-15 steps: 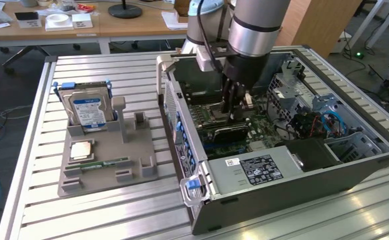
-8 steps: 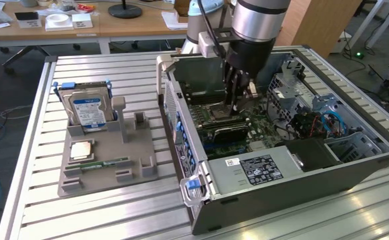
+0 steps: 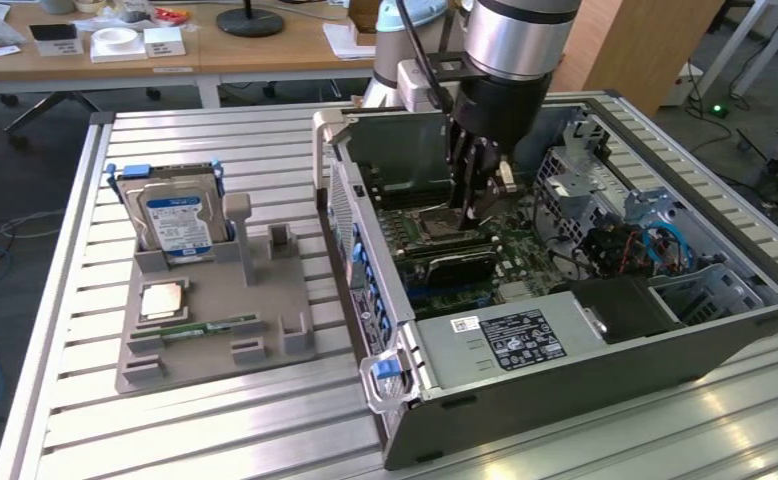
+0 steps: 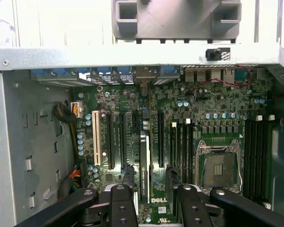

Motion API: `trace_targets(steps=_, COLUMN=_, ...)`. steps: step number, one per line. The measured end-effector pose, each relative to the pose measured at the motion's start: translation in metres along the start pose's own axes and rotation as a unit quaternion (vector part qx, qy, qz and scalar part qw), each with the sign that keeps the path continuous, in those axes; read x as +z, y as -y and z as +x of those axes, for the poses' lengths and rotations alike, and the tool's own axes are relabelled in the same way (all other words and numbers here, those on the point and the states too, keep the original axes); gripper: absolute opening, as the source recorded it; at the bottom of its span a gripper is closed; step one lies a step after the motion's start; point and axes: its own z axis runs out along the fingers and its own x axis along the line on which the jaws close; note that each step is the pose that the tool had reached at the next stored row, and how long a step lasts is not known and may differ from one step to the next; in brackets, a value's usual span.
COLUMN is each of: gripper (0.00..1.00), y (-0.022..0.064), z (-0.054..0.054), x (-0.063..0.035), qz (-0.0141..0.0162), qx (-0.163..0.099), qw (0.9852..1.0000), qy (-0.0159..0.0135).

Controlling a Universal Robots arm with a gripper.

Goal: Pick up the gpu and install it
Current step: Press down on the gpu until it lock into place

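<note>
The gpu (image 4: 145,165) stands on edge among the motherboard's expansion slots inside the open computer case (image 3: 362,250). In the wrist view it appears as a thin dark strip; in the exterior view the gpu (image 3: 453,265) is a dark card standing low on the board. My gripper (image 4: 150,178) hangs just above it inside the case. Its two black fingers (image 4: 127,176) straddle the card with a gap on each side, so it is open and holds nothing. In the exterior view my gripper (image 3: 480,205) points straight down over the motherboard (image 3: 496,250).
A grey parts holder (image 3: 216,330) sits on the slatted table at the exterior view's left. It carries a silver hard drive (image 3: 176,222), a processor (image 3: 162,298) and a green memory stick (image 3: 209,326). Case walls, a drive cage (image 3: 589,190) and the power supply (image 3: 516,338) surround the gripper.
</note>
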Motion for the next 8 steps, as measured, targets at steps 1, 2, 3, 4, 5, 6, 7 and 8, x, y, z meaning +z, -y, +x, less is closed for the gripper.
trace_targets(steps=1, gripper=0.40, y=0.0000, z=0.0000, x=0.0000, qz=0.0000, qx=0.000, qw=1.0000, qy=0.0000)
trace_targets(steps=2, gripper=0.40, y=0.0000, z=0.0000, x=0.0000, qz=0.0000, qx=0.000, qw=1.0000, qy=0.0000)
trace_targets(steps=3, gripper=0.40, y=0.0000, z=0.0000, x=0.0000, qz=0.0000, qx=0.000, qw=1.0000, qy=0.0000)
trace_targets(steps=4, gripper=0.40, y=0.0000, z=0.0000, x=0.0000, qz=0.0000, qx=0.000, qw=1.0000, qy=0.0000)
trace_targets(steps=5, gripper=0.40, y=0.0000, z=0.0000, x=0.0000, qz=0.0000, qx=0.000, qw=1.0000, qy=0.0000)
trace_targets(steps=6, gripper=0.40, y=0.0000, z=0.0000, x=0.0000, qz=0.0000, qx=0.000, qw=1.0000, qy=0.0000)
trace_targets(steps=7, gripper=0.40, y=0.0000, z=0.0000, x=0.0000, qz=0.0000, qx=0.000, qw=1.0000, qy=0.0000)
trace_targets(steps=8, gripper=0.40, y=0.0000, z=0.0000, x=0.0000, qz=0.0000, qx=0.000, qw=1.0000, qy=0.0000)
